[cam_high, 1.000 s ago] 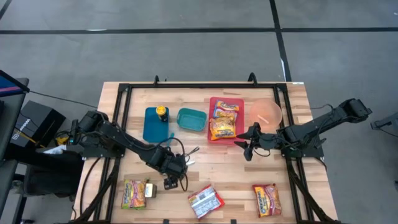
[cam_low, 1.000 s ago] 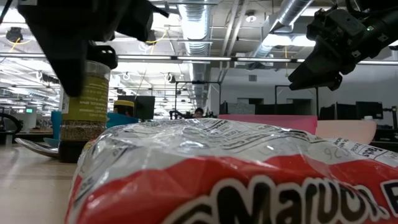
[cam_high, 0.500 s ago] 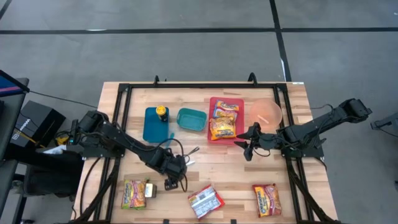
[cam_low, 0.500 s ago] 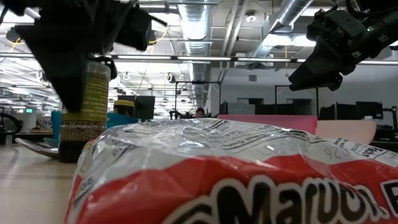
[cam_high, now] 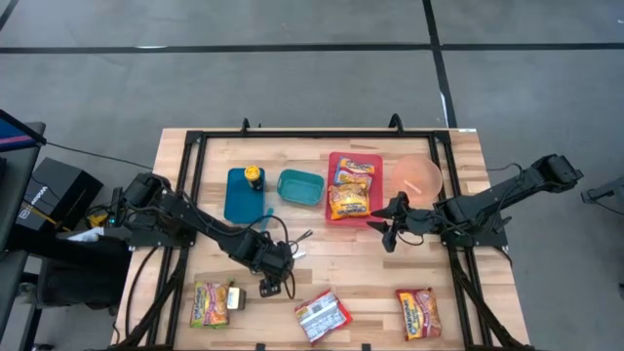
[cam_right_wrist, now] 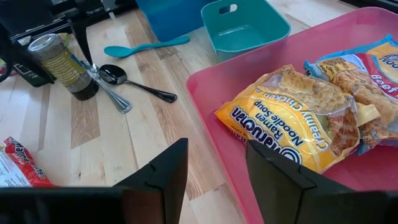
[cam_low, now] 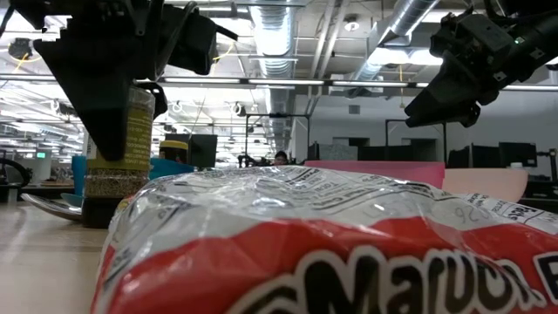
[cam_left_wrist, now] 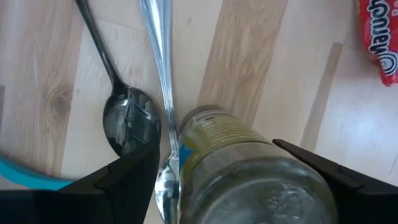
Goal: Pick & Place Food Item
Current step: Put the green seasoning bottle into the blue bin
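High view: the left gripper hangs over the spice jar at the table's middle, near the front, while the right gripper waits by the pink tray.

Low view: the jar stands upright behind a ramen packet.

Left wrist view: fingers spread wide either side of the jar, not clamped, spoons just beside it. Looks rigid, smooth, likely slippery glass: take it mid-body.

Right wrist view: fingers apart, empty.
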`<state>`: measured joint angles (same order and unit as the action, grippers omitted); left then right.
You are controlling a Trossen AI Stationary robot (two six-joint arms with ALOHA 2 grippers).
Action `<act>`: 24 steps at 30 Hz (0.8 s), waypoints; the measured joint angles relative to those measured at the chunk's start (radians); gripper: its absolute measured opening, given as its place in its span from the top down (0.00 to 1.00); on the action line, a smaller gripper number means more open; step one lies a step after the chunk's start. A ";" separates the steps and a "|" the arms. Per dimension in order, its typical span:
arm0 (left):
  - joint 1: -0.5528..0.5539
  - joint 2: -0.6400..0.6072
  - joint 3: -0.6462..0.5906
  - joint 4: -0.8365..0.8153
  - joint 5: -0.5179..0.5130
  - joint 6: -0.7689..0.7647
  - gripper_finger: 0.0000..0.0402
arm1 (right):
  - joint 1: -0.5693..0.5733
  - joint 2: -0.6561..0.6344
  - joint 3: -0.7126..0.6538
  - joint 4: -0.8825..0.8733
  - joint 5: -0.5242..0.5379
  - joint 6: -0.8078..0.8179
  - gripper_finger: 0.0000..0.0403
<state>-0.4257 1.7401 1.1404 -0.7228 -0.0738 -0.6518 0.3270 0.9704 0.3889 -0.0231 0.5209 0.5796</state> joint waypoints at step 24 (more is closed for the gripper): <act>-0.001 0.000 0.000 0.022 0.019 -0.012 0.33 | 0.000 0.000 0.000 0.000 0.000 -0.003 0.61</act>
<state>-0.4267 1.7401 1.1408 -0.7008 -0.0547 -0.6636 0.3269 0.9705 0.3889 -0.0231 0.5213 0.5770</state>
